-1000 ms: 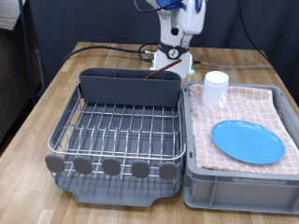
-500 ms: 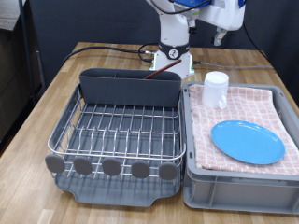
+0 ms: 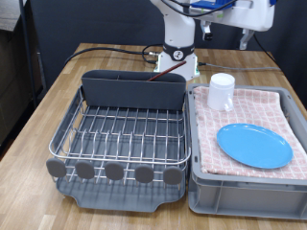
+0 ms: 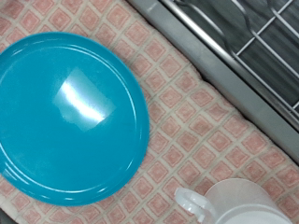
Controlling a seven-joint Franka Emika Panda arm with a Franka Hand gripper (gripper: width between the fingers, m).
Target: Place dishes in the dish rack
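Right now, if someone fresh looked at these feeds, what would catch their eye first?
The light-blue plate stands out, lying flat on the pink checked cloth at the exterior view's right, with the white cup upside down behind it. The wire dish rack at the left holds no plate or cup. The gripper hangs high above the cloth, holding nothing.

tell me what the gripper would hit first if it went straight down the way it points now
Probably the pink checked cloth in the grey bin, between the blue plate and the white cup. The gripper hangs high above, so depth is unclear.
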